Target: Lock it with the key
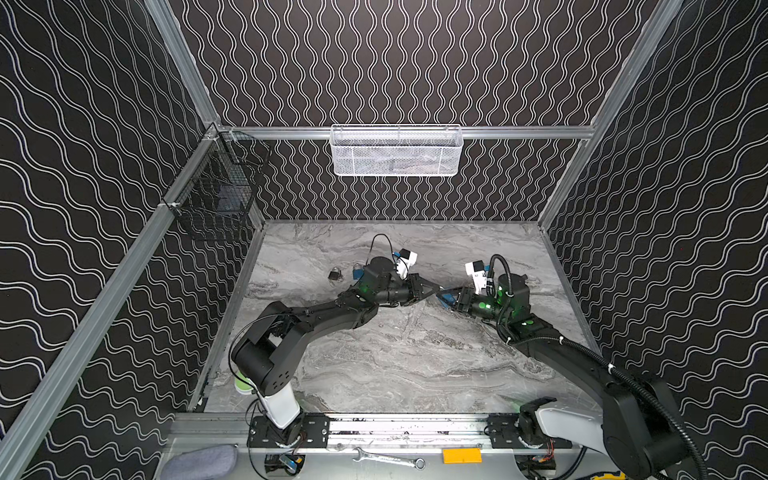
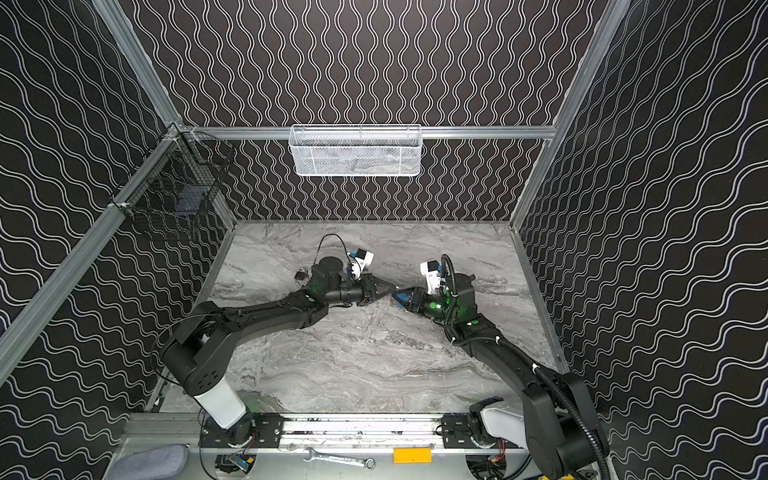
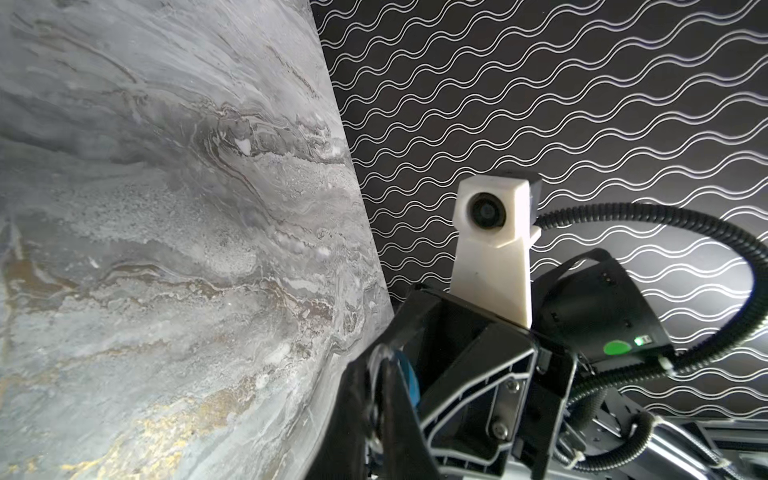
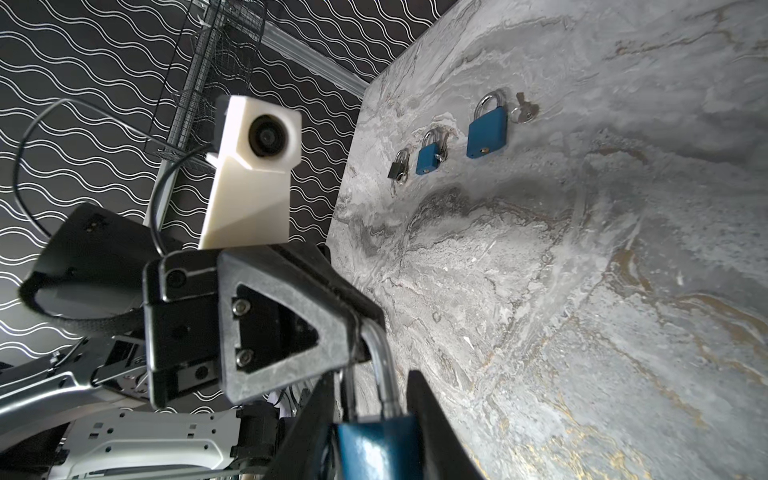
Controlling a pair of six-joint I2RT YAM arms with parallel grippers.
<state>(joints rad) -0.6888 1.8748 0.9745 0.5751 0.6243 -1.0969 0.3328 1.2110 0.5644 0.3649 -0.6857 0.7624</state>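
Evidently unfinished: blue metal padlock (image 4: 374,449), lower centre, right wrist view; left gripper (image 4: 361,332) clenched on its steel shackle (image 4: 380,361); right gripper (image 4: 372,399) flanks the body, grip unclear; small silver key (image 4: 524,112), upper right, ungrasped.

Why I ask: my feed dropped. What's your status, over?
Left pincer shut on shackle. Right pincer around blue padlock, grip unclear. Its key unseen; nothing blocking.
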